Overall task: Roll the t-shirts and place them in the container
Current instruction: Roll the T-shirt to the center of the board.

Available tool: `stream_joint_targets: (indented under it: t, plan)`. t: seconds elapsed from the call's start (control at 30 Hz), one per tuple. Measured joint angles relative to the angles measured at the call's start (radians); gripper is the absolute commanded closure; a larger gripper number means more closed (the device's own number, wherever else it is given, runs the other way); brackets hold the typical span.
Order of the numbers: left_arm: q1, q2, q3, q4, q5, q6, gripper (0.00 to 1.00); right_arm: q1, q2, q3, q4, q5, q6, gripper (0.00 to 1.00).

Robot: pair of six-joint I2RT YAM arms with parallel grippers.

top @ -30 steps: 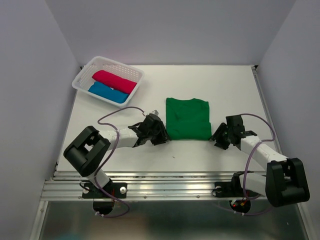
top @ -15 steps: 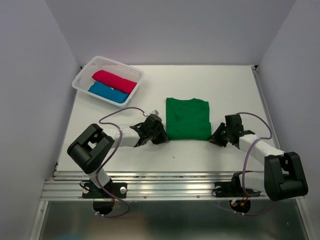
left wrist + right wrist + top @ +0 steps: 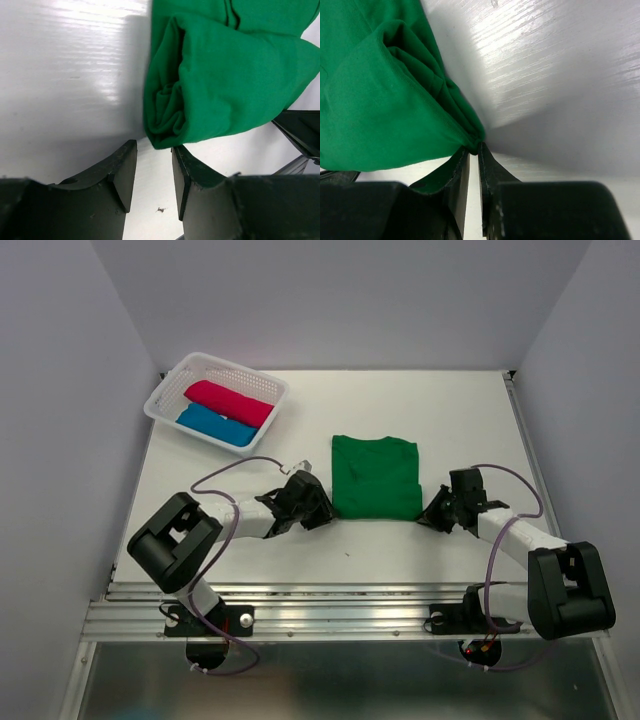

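The green t-shirt (image 3: 375,477) lies folded flat on the white table, its near edge partly rolled up. In the left wrist view its rolled near-left corner (image 3: 220,85) lies just in front of my left gripper (image 3: 153,150), which is open with the fabric at the fingertips, not clamped. My left gripper also shows in the top view (image 3: 320,514). My right gripper (image 3: 474,152) is shut on the shirt's near-right corner (image 3: 385,100); it shows in the top view (image 3: 432,516) too. A crimson-pink rolled tee (image 3: 228,403) and a blue rolled tee (image 3: 215,424) lie in the basket.
The white perforated basket (image 3: 283,392) stands at the table's back left. The metal rail (image 3: 320,610) runs along the near edge, with both arm bases on it. Grey walls close in the left, back and right.
My right gripper has closed at the shirt's near-right corner. My left gripper has stayed at the near-left corner, with only the arm shifting slightly.
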Motion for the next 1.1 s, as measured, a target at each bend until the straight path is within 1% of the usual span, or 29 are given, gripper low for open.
stream_joint_targets:
  t: [0.13, 0.33, 0.43, 0.63, 0.67, 0.87, 0.93, 0.97, 1.0, 1.03, 1.1]
  plan:
    - [0.001, -0.039, -0.034, 0.000, -0.024, -0.016, 0.56, 0.000, 0.000, 0.000, 0.001, -0.004, -0.003, 0.82]
    - [0.001, -0.040, -0.033, 0.006, -0.031, -0.021, 0.58, 0.000, 0.000, 0.000, 0.001, -0.005, -0.003, 0.82]
    - [0.001, -0.038, -0.033, 0.011, -0.030, -0.022, 0.65, 0.000, 0.000, -0.001, 0.002, -0.005, -0.004, 0.83]
    - [0.001, -0.019, -0.033, 0.070, -0.006, -0.029, 0.66, 0.000, -0.001, -0.006, 0.008, -0.008, -0.008, 0.82]
    - [0.001, -0.007, -0.033, 0.080, 0.000, -0.031, 0.67, 0.000, -0.001, -0.007, 0.008, -0.009, -0.008, 0.83]
    - [0.001, 0.037, -0.033, 0.117, 0.019, -0.041, 0.77, 0.000, -0.001, -0.008, 0.008, -0.016, -0.010, 0.83]
    - [0.001, 0.040, -0.033, 0.119, 0.021, -0.043, 0.83, 0.000, -0.001, -0.008, 0.008, -0.016, -0.010, 0.84]
    - [0.001, 0.041, -0.033, 0.119, 0.022, -0.046, 0.86, 0.000, -0.001, -0.008, 0.008, -0.017, -0.011, 0.87]
    - [0.002, 0.041, -0.033, 0.119, 0.023, -0.048, 0.93, 0.000, -0.001, -0.008, 0.008, -0.019, -0.011, 0.89]
    - [0.002, 0.041, -0.033, 0.119, 0.023, -0.048, 0.98, 0.000, -0.001, -0.008, 0.007, -0.019, -0.013, 0.91]
    - [0.002, 0.041, -0.033, 0.119, 0.024, -0.054, 1.00, 0.000, -0.001, -0.008, 0.007, -0.020, -0.015, 0.96]
